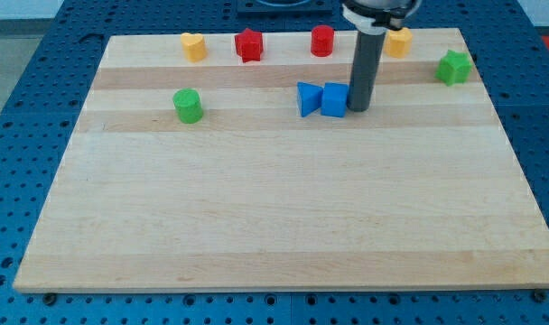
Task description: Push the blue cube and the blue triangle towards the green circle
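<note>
- Eight blocks on the wooden tabletop (283, 226): 2 blue, 2 green, 2 red, 2 yellow.
- Blue: blue cube (334, 99) and blue triangle (307, 98), touching side by side, triangle on the view's left of the cube. Both sit in the upper middle of the board.
- Green: green circle (188, 106) well to the view's left of the blue pair, about level with it. Green star (453, 68) near the top right edge.
- Red: red star (248, 44) and red cylinder (322, 41), top row.
- Yellow: yellow heart (194, 45) at top left; a second yellow block (399, 41) at top right, partly hidden behind the rod, shape unclear.
- My tip (358, 109) is down on the tabletop, touching or just beside the cube's right face.
- No fingers on this rig, just a plain rod, so no open/closed state to give.
- Straight lane between triangle and green circle is bare wood; nothing stands in it.
- The top row blocks lie above that lane, apart from it.
</note>
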Robot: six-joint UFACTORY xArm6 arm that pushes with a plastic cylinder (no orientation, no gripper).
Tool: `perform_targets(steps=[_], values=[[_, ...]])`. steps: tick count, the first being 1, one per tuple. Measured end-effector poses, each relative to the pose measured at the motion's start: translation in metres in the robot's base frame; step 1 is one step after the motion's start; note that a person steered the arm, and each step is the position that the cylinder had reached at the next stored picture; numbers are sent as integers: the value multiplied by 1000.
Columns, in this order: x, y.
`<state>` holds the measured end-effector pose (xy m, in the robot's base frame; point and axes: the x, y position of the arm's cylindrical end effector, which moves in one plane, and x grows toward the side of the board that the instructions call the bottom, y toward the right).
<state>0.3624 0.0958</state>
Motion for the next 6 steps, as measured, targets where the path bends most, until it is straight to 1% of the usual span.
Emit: perform_targets(steps=[1, 6], values=[[-6, -17], [-7, -71]])
